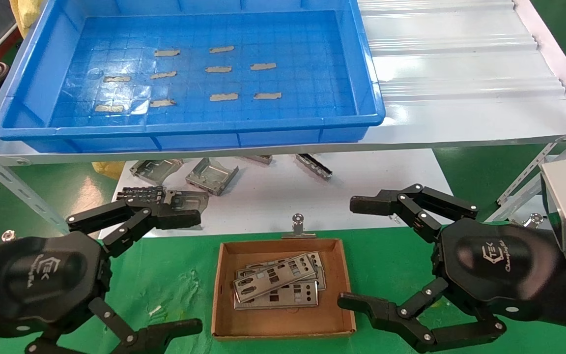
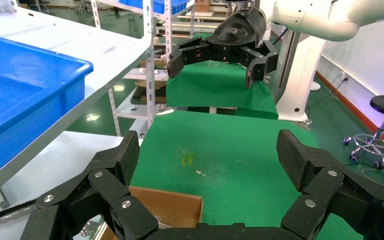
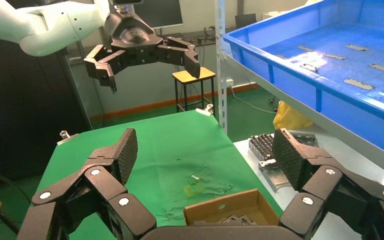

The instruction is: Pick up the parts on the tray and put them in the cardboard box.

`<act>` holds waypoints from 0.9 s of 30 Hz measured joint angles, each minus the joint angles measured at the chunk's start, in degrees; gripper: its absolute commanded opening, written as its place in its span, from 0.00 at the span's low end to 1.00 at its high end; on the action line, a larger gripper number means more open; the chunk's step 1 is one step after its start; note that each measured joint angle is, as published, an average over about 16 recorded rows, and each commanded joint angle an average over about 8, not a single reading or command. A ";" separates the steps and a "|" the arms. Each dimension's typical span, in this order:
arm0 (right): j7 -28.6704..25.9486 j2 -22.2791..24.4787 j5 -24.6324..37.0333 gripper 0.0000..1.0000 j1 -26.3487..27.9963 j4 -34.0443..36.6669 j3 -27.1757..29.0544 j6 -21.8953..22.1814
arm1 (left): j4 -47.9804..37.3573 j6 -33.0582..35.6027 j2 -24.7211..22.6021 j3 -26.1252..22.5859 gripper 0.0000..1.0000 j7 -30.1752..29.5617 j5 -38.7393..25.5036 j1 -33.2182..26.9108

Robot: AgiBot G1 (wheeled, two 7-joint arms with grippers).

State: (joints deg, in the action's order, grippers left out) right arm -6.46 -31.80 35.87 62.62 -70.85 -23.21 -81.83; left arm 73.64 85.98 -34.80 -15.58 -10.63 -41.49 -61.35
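Both grippers are hanging with fingers spread wide and holding nothing: in the head view the left gripper [image 1: 177, 270] is sitting at the lower left, the right gripper [image 1: 356, 250] at the lower right. Between them, on the green cloth [image 1: 175, 275], the small shallow brown cardboard box [image 1: 278, 327] is lying with a stack of thin silver-grey punched metal plates [image 1: 278, 285] inside. Their long axes are running roughly from one gripper toward the other, the upper plates tilted slightly. Beyond both grippers, on the white shelf [image 1: 460, 98], the large bright blue plastic tray [image 1: 361, 118] is showing only beige tape strips [image 1: 224, 97] on its grid floor. Bulky folded grey metal brackets [image 1: 212, 176] are lying under the shelf, just past the left gripper.

From the left wrist, the left gripper [image 2: 207, 155] is framing a corner of the box [image 2: 170, 207]; its contents are mostly hidden here. The right gripper [image 2: 212, 65] is appearing farther off, jaws apart.

From the right wrist, the right gripper [image 3: 205, 150] is hovering above the box [image 3: 230, 210], where plate edges [image 3: 230, 220] are just peeking out. The left gripper [image 3: 147, 60] is showing beyond, also spread.
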 measured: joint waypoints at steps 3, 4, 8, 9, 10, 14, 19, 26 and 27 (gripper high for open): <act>0.00 0.00 0.00 1.00 0.00 0.00 0.00 0.00 | 0.00 -0.07 -0.05 -0.10 1.00 -0.02 -0.08 -0.05; 0.00 0.00 0.00 1.00 0.00 0.00 0.00 0.00 | -0.01 -0.10 -0.06 -0.13 1.00 -0.03 -0.11 -0.06; 0.00 0.00 0.00 1.00 0.00 0.00 0.00 0.00 | -0.02 -0.17 -0.11 -0.23 1.00 -0.05 -0.18 -0.10; 0.00 0.00 0.00 1.00 0.00 0.00 0.00 0.00 | -0.02 -0.18 -0.12 -0.25 1.00 -0.06 -0.20 -0.11; 0.00 0.00 0.00 1.00 0.00 0.00 0.00 0.00 | -0.02 -0.19 -0.13 -0.27 1.00 -0.06 -0.21 -0.12; 0.00 0.00 0.00 1.00 0.00 0.00 0.00 0.00 | -0.04 -0.22 -0.15 -0.32 1.00 -0.08 -0.26 -0.14; 0.00 0.00 0.00 1.00 0.00 0.00 0.00 0.00 | -0.06 -0.25 -0.17 -0.36 1.00 -0.10 -0.30 -0.16; 0.00 0.00 0.00 1.00 0.00 0.00 0.00 0.00 | -0.07 -0.27 -0.19 -0.40 1.00 -0.12 -0.33 -0.18; 0.00 0.00 0.00 1.00 0.00 0.00 0.00 0.00 | -0.07 -0.28 -0.20 -0.40 1.00 -0.12 -0.34 -0.19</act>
State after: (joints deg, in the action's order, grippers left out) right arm -6.46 -31.80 35.88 62.62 -70.85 -23.21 -81.83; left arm 73.57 85.70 -35.00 -15.99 -10.76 -41.83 -61.53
